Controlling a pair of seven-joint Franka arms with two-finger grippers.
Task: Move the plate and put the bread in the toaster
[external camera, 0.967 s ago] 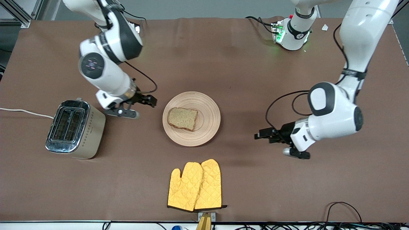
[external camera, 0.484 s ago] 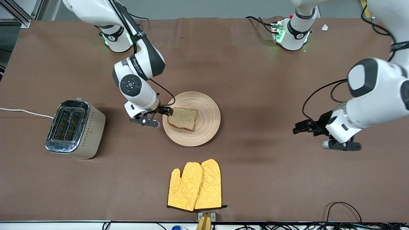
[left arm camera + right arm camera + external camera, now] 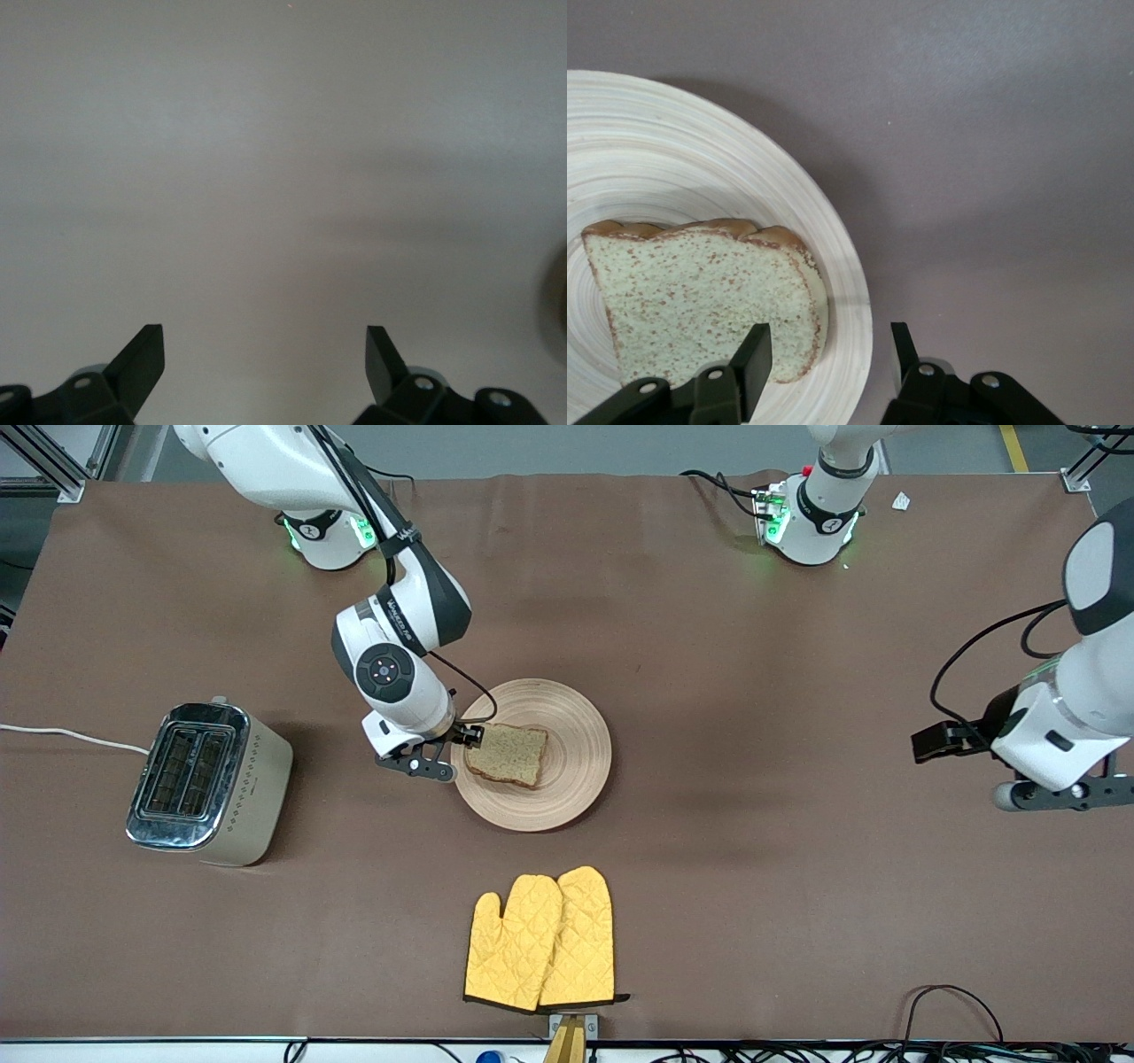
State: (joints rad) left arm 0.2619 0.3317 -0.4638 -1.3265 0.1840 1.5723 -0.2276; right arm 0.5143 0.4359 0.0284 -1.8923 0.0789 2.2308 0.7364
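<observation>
**A:** Where is your right gripper [image 3: 467, 737]?

**B:** At the edge of the round light-wood plate [image 3: 576, 771] nearest the right arm's end of the table. Its fingers stand apart, one over the crust corner of the square brown wholegrain bread slice [image 3: 507, 754], one off the rim; no grip is visible.

**A:** What surrounds it?

**B:** You see the chrome-topped cream toaster [image 3: 208, 782] with its white cord [image 3: 71, 736] well apart, toward the right arm's end. Yellow quilted oven mitts [image 3: 541, 940] lie nearer the camera than the plate. Nothing lies between plate and toaster.

**A:** Your left gripper [image 3: 266, 354]?

**B:** Wide open, over bare brown table [image 3: 753, 886], moving up and away.
</observation>
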